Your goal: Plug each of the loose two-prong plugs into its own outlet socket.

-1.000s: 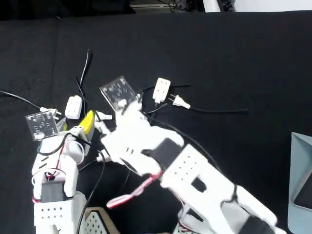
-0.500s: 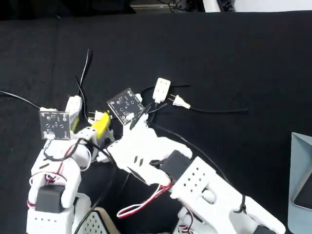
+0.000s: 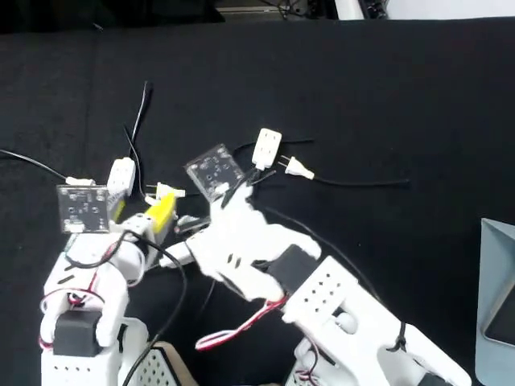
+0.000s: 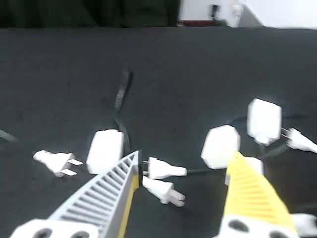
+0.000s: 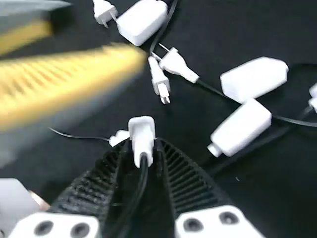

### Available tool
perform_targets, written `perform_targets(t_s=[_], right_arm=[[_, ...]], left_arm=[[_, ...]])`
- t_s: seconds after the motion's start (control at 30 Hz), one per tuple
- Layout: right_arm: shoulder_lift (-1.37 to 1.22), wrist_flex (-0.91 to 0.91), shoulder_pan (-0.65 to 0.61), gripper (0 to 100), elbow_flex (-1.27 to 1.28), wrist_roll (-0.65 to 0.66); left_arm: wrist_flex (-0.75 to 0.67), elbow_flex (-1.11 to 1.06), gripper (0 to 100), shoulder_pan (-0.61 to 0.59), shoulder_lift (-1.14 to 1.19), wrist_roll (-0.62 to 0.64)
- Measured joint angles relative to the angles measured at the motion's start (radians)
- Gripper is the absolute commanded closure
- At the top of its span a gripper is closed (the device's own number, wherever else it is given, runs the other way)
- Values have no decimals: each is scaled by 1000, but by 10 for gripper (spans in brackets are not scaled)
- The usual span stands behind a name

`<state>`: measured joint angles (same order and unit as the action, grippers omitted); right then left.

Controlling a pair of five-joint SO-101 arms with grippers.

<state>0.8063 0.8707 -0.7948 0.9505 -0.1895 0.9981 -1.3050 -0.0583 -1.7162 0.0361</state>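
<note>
Robotics lab bench: a black cloth-covered table (image 3: pixel 418 88) carries 2 white printed arms (image 3: pixel 338 305), with dark cables (image 3: pixel 282 8) at its far edge.

- Left arm (image 3: pixel 96 277): white printed shell, red and black wires (image 3: pixel 71 299), dark square circuit board (image 3: pixel 82 207).
- Left gripper (image 4: pixel 184 157): one grey ribbed finger (image 4: pixel 106 186), one yellow finger (image 4: pixel 250 193).
- Right arm (image 3: pixel 330 289): white perforated housings, red-and-white cable (image 3: pixel 233 326), second circuit board (image 3: pixel 216 171).
- Right gripper (image 5: pixel 141 147): black ribbed fingers (image 5: pixel 94 191), white base with holes.

The left gripper (image 5: pixel 104 29) is a yellow blur; the plug (image 5: pixel 141 130) in the right gripper (image 5: pixel 141 146) hides its prongs.
</note>
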Motion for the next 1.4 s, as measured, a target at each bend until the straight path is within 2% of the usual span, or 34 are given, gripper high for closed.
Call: perform_targets(t_s=[0.1, 0.33, 0.53, 0.7, 0.9, 1.1, 1.27, 1.4], right_arm=[[0, 68, 35, 987, 0, 0], [0, 110, 118, 987, 0, 0], [0, 110, 152, 987, 0, 0], [0, 110, 152, 987, 0, 0], [0, 110, 155, 987, 0, 0], [0, 110, 184, 986, 0, 0], [0, 92, 221, 985, 3, 0], [0, 61, 224, 985, 25, 0]], left_arm=[[0, -5, 717, -52, 0, -40], [0, -143, 717, -69, 2, -198], [0, -276, 717, -69, 2, -272], [9, -341, 719, -18, 2, -290], [203, -318, 720, 95, -8, -293], [229, -302, 716, 95, -9, -397], [235, -256, 617, 95, -8, -416], [311, -158, 615, 95, -6, -417]])
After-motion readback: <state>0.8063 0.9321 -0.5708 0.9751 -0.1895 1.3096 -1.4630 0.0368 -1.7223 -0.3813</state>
